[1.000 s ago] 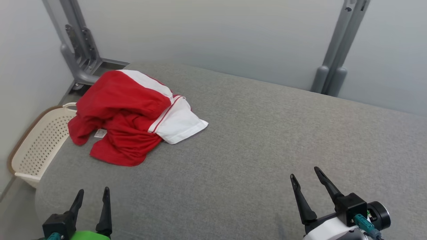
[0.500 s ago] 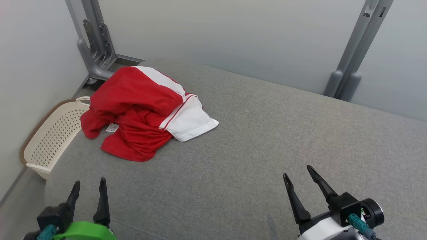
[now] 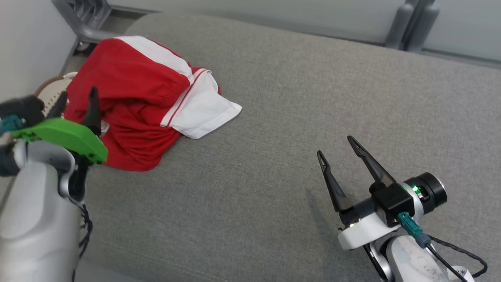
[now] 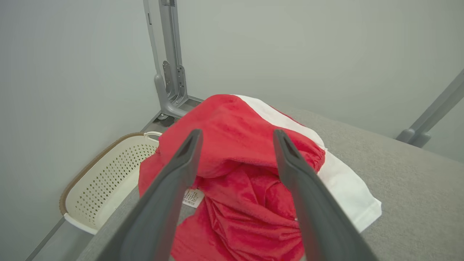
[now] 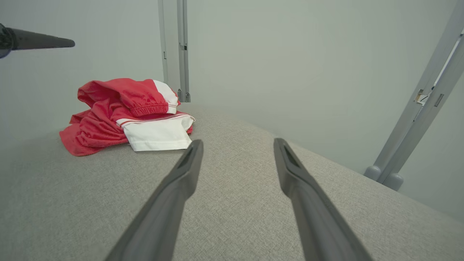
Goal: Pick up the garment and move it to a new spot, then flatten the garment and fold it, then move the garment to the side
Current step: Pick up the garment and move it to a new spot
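- Your left gripper [image 3: 77, 102], jaws wide and holding nothing, has come up from the lower edge to hover just before the garment [image 3: 133, 90]. The head camera has tipped down too.
- Your right gripper [image 3: 335, 147] stays open and empty, well apart from it.
- The garment lies crumpled at the far left of the grey fabric surface [image 3: 293, 98], so the pick-up looks imminent.
- The cream basket [image 4: 105, 181] beside that edge shows nothing inside.

The shorts [image 3: 133, 98] lay heaped on the padded tabletop [image 3: 297, 98], straight ahead of the left gripper [image 4: 237, 136], just beyond its fingertips. A laundry basket [image 4: 105, 177] sat lower, off the tabletop's edge, to that gripper's left. From the right gripper [image 3: 335, 145], the shorts lay well ahead and leftward, with a frame post [image 4: 170, 72] behind them.
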Robot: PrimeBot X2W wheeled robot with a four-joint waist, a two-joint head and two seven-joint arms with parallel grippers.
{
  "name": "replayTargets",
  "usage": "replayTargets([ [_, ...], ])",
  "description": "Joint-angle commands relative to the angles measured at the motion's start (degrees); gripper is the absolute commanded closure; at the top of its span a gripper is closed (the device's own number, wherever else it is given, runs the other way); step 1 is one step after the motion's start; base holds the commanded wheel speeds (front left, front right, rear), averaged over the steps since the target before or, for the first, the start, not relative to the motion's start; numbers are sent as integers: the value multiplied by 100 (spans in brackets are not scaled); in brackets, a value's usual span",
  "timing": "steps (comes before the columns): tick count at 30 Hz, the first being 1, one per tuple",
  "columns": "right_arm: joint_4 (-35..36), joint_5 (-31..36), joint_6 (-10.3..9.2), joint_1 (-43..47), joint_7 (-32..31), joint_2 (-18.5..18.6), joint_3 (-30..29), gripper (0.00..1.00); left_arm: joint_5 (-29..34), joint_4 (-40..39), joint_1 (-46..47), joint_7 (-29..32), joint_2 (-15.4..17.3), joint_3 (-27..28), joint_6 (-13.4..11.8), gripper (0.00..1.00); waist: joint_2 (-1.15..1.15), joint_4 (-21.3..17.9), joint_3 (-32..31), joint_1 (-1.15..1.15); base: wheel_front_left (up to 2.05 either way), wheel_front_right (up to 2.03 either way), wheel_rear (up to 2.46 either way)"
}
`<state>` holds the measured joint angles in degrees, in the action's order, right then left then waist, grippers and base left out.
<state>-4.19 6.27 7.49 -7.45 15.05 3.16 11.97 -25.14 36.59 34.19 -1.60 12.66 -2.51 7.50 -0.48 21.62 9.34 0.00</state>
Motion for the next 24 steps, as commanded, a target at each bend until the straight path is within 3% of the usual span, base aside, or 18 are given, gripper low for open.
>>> replayTargets([
  [1,55,52,1,-166,21,78,36,0,-93,275,414,124,119,-66,-1,0,48,-386,1031,0,0,0,0],
  [14,200,119,1,-336,21,81,117,0,-616,2034,1918,1126,780,-586,-5,2,48,-880,1721,0,0,0,0],
  [15,196,120,1,-341,21,74,125,0,-657,2123,1950,1133,778,-599,-5,51,48,-913,1728,0,0,0,0],
  [16,187,115,1,-337,21,68,135,0,-650,2227,1965,1126,808,-638,-5,72,48,-947,1718,0,0,0,0],
  [17,178,100,1,-322,21,60,143,0,-648,2297,1965,1113,832,-691,-5,100,48,-982,1700,0,0,0,0],
  [24,150,38,1,-223,20,18,124,0,-752,2696,2059,853,890,-812,-5,100,48,-1060,1567,0,0,0,0],
])
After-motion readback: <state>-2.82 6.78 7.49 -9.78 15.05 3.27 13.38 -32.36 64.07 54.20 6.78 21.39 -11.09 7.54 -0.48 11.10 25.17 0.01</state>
